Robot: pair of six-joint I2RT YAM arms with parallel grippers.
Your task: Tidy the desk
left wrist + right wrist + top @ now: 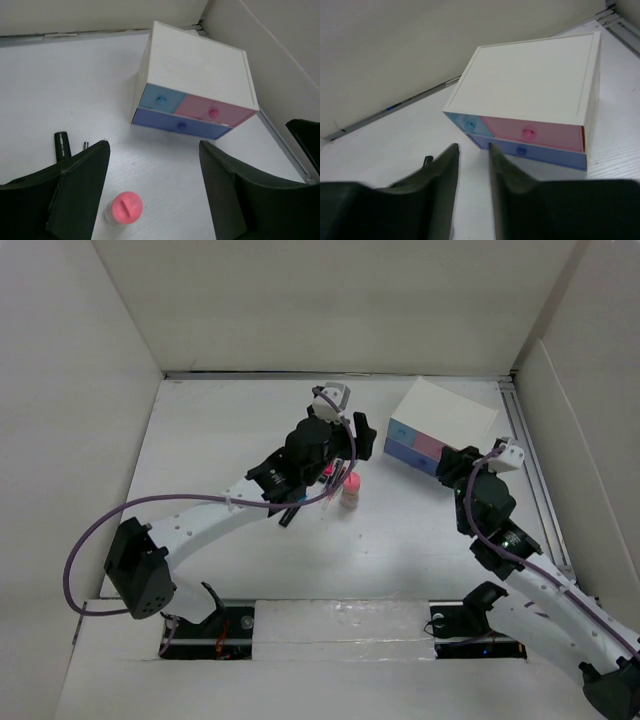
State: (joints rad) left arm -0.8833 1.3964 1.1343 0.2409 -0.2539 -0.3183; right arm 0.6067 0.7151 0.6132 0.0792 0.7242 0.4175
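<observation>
The desk (230, 440) is a wide white tabletop. A small bottle with a pink cap (350, 490) stands upright near its middle. My left gripper (350, 455) hovers over it, open and empty. In the left wrist view the bottle (125, 207) sits between the wide-spread fingers, close to the left finger (82, 185), not touching that I can see. My right gripper (455, 465) is just in front of the drawer box. In the right wrist view it (472, 147) has a narrow gap between the fingers with nothing in it.
A white box with blue and pink drawers (440, 425) stands at the back right, all drawers shut; it also shows in both wrist views (195, 75) (530, 85). A small black object (61, 145) lies on the desk left of the left gripper. White walls surround the desk.
</observation>
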